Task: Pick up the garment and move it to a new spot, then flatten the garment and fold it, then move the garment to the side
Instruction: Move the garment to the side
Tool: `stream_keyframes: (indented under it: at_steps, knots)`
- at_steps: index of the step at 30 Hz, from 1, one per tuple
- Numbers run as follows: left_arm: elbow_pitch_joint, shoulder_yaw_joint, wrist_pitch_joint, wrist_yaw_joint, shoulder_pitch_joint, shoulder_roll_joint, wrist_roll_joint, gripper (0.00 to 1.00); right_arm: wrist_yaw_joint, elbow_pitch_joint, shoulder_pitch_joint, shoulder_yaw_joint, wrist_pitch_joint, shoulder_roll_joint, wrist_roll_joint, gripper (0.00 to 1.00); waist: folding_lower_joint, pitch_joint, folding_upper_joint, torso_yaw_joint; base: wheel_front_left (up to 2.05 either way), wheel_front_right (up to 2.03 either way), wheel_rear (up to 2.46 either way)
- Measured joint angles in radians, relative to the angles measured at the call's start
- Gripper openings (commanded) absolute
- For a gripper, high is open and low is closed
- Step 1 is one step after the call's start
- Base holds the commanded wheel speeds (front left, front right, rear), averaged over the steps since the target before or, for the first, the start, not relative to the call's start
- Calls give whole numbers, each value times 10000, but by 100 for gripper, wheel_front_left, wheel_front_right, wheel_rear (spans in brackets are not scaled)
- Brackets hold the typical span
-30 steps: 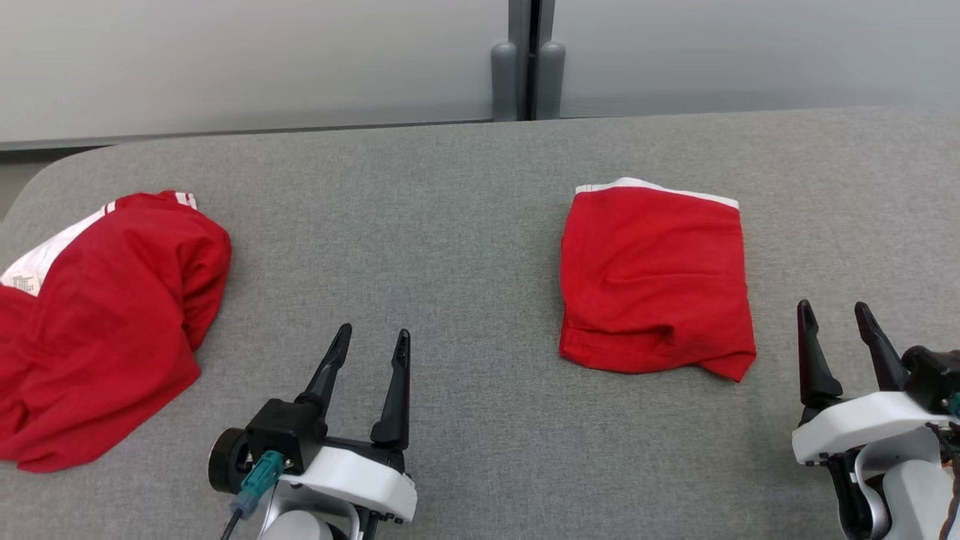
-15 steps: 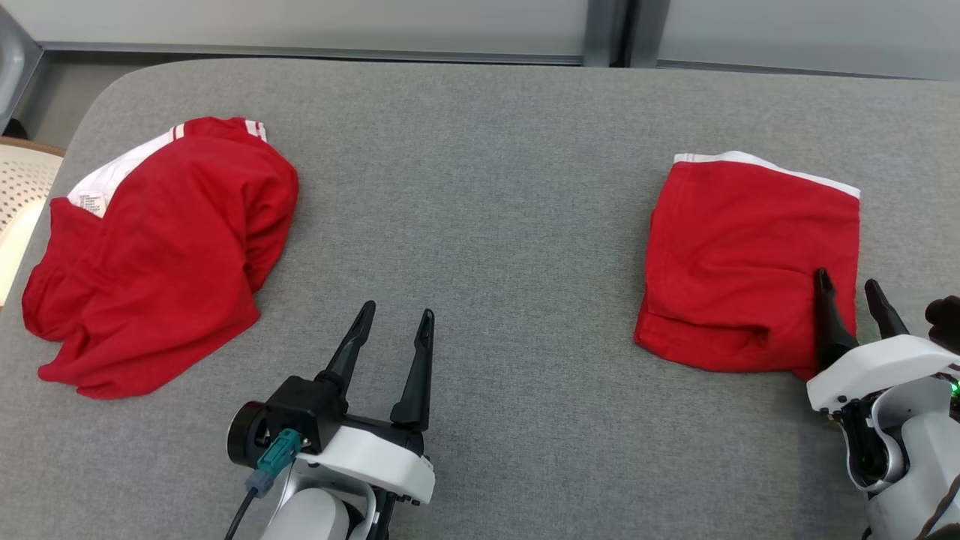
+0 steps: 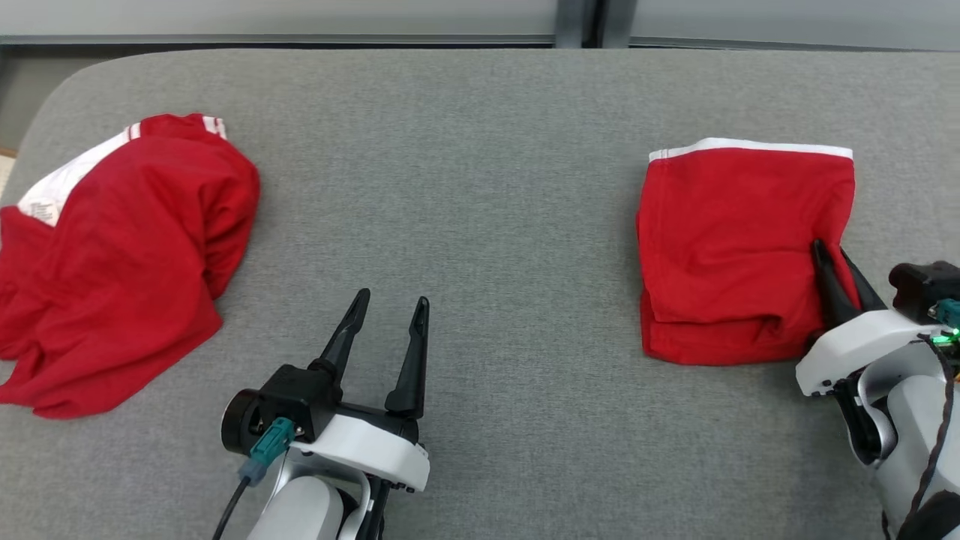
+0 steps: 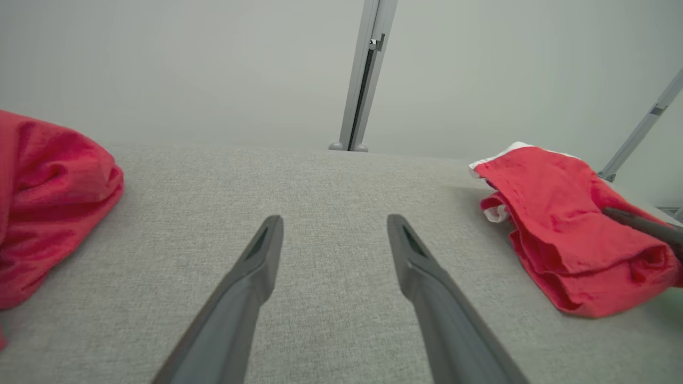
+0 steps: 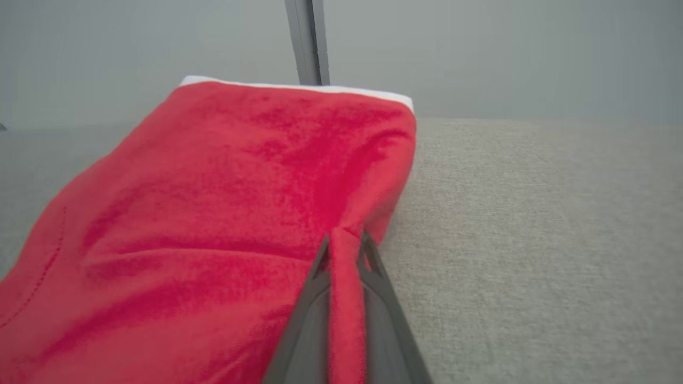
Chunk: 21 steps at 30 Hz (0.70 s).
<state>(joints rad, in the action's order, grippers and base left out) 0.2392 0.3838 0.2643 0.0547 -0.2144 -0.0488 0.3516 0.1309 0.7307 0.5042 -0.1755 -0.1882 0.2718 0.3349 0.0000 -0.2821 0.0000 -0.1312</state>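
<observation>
The right gripper (image 3: 830,257) is pinching just a thin ridge at the right edge of the folded red cloth garment (image 3: 735,247) lying at the right of the grey fabric table (image 3: 487,187), so lifting is likely risking peeling the top layer loose, while the left gripper (image 3: 394,300) is hovering with jaws apart.

A grey fabric-covered surface (image 3: 480,187), its corner rounded at about ten o'clock in the head view, carries two pieces of clothing lying well apart. At three o'clock lies a folded red garment (image 3: 739,247), roughly square, with a white band (image 3: 750,146) along its far edge (the layers show stacked at the near edge). At nine o'clock lies a crumpled red garment (image 3: 120,262), bunched and uneven, with white trim (image 3: 67,176) and what may be a label at its upper left, too small to read. Finely woven grey cloth stretches between them.
</observation>
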Motion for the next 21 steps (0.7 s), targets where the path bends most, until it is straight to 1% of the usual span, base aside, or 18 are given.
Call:
stream_keyframes:
  at_steps: [4,6,7,9,14,17,21]
  knots:
    - [-157,-27,-2,-38,-177,2,-98,100,0,-142,322,-909,-265,633,-982,0,0,-98,0,572,0,0,0]
    - [-282,-52,-2,-109,-391,4,-205,100,0,-270,524,-1292,-322,905,-1154,0,0,-195,0,902,0,0,0]
    - [-282,-52,-2,-109,-391,4,-205,100,0,-270,524,-1292,-322,905,-1154,0,0,-195,0,902,0,0,0]
    - [-351,-67,-2,-192,-559,4,-343,100,2,-330,713,-1670,-383,1317,-1450,0,0,-316,0,1246,0,0,0]
    - [-610,-59,-2,-359,-1178,6,-648,100,4,-332,1104,-2249,-456,2397,-1438,0,0,-744,0,2065,0,0,0]
    - [-755,73,-2,-462,-1636,8,-826,100,2,-157,1526,-2383,-485,3304,-1471,0,0,-1217,0,2379,0,0,0]
    - [-882,272,-2,-579,-2063,13,-1072,100,4,190,1979,-2433,-510,3912,-1350,0,0,-1869,0,2721,0,0,0]
